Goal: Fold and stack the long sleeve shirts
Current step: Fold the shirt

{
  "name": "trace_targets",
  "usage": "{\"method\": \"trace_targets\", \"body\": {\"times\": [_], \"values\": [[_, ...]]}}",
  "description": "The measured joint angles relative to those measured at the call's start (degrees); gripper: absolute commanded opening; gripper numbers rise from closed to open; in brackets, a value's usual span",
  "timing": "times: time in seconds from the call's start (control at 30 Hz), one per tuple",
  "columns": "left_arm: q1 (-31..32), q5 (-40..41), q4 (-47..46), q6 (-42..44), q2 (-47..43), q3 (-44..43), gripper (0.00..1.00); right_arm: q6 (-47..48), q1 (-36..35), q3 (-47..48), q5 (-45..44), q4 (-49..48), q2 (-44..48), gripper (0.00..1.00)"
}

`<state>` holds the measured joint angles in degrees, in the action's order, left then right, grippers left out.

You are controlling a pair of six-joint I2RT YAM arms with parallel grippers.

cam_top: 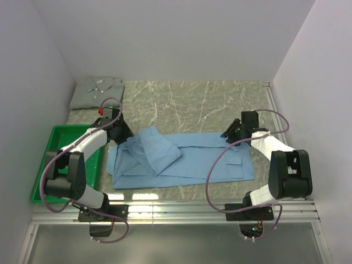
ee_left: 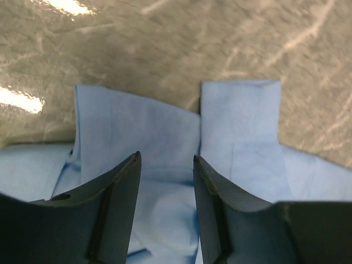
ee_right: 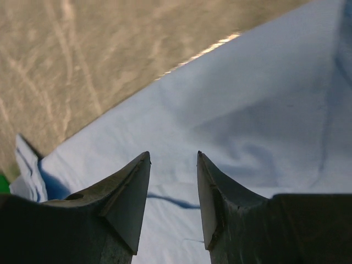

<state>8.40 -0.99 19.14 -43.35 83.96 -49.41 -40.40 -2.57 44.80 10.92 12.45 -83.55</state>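
The light blue long sleeve shirt [cam_top: 181,159] lies spread across the middle of the table, its left part folded over in layers. The pale grey-green shirt [cam_top: 99,91] rests folded at the back left corner. My left gripper [cam_top: 124,132] hovers over the blue shirt's upper left edge; in the left wrist view its jaws [ee_left: 165,157] stand apart above folded blue cloth [ee_left: 137,126], pinching nothing. My right gripper [cam_top: 228,132] is at the shirt's upper right corner; in the right wrist view it [ee_right: 173,154] is open over smooth blue cloth [ee_right: 247,110].
A green plastic tray [cam_top: 52,132] sits at the left edge, beside the left arm. The marbled table top [cam_top: 192,104] shows behind the blue shirt. White walls close in the left, back and right sides.
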Motion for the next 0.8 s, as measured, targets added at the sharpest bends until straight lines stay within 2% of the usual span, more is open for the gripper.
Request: {"method": "trace_targets", "body": {"times": [0.3,0.6,0.8], "values": [[-4.3,-0.1,-4.7,-3.8,9.2,-0.2,0.49,-2.1,6.4,0.6,0.3,-0.9,-7.7,0.46],[-5.5,-2.2,-8.7,-4.6,16.2,-7.0,0.48,-2.0,8.7,13.7,-2.4,3.0,-18.1,0.46],[-6.4,-4.2,-9.9,-4.6,19.8,-10.7,0.51,-1.7,11.1,21.2,-5.5,6.3,-23.0,0.46]]}}
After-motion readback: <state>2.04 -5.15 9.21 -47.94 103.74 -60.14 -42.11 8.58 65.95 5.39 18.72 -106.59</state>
